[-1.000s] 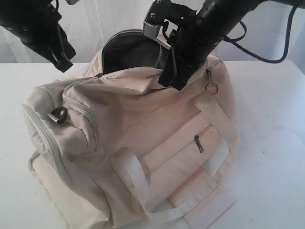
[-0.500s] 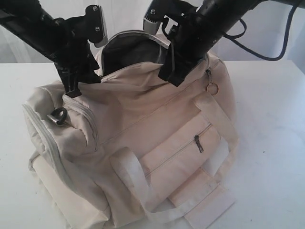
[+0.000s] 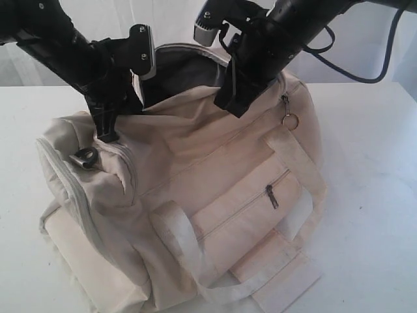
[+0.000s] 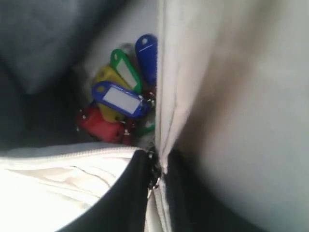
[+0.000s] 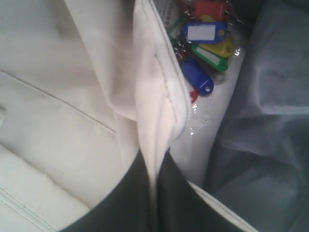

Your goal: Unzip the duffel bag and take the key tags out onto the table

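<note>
Exterior view: nearest the camera, the duffel bag (image 3: 215, 195) lies on the white counter (image 3: 371, 195) with its pale webbing handle (image 3: 176, 235) and front pocket zipper pull (image 3: 271, 195) facing forward, and a black D-ring (image 3: 85, 157) at the left end. Further back, the top zipper is open and the dark lining shows in the gap. The left claw (image 3: 107, 134) comes down at the left end of the opening. In the left wrist view it is closed on the zipper edge, with the seam pinched between its fingers. The right claw (image 3: 231, 107) is at the near rim, to the right of the opening. In the right wrist view it is clamped shut on a fold of the cream rim fabric. Deepest in, the key tags (image 4: 120, 96) lie in a bunch on the bag floor, blue, green, yellow and red, below both claws and touched by neither. They are not yet on the counter. The step in hand appears to be spreading the mouth of the bag. Hazards from this state: both claws are occupied, so one must let go to reach the tags, and the unsupported rim may then sag over the bunch and hide it. A thin fabric pinch may slip under tension. Pulling the rim upward may lift or drag the bag and shift the tags. The ring may snag on the lining or zipper teeth during removal.
</note>
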